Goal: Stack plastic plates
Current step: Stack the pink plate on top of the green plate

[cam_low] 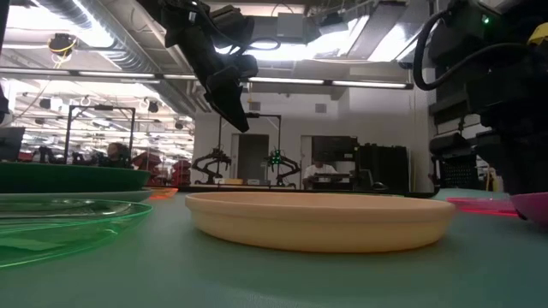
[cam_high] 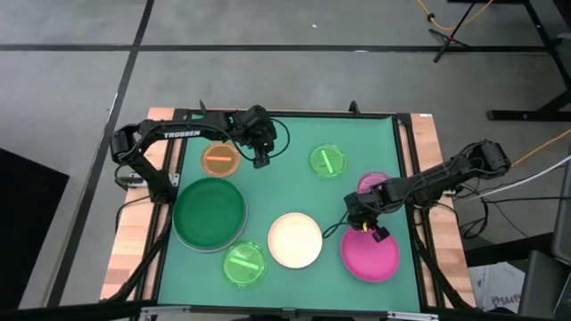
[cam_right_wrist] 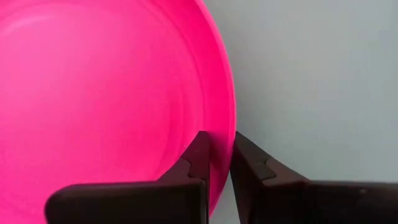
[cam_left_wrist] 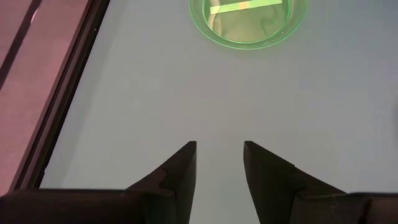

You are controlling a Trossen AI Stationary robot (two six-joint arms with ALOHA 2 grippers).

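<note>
Nearest plates: a lime-green plate lies at the mat's near edge at about 7 o'clock, just beside the cream plate at 6 o'clock; the two look close but apart.
Magenta plate: the large magenta plate sits at 5 o'clock on the green mat.
Right gripper: the right gripper is down at the magenta plate's far rim; the right wrist view shows one finger inside the rim and one outside, closed in on the plate's edge with only a sliver of gap.
Dark green plate: the large dark green plate rests at 8 o'clock, resting on a paler plate whose rim shows below it.
Pink plate: a smaller pink plate lies at 3 o'clock, partly hidden under the right arm.
Far plates: the translucent orange plate sits at 10 o'clock; a second lime-green plate at 1 o'clock.
Left gripper: the left gripper hangs above bare mat between the orange and the far lime-green plate, fingers parted and holding nothing.
Writing: the white word "TROSSEN" reads along the left arm.
Background: in the low view, a person sits in the room beyond.
</note>
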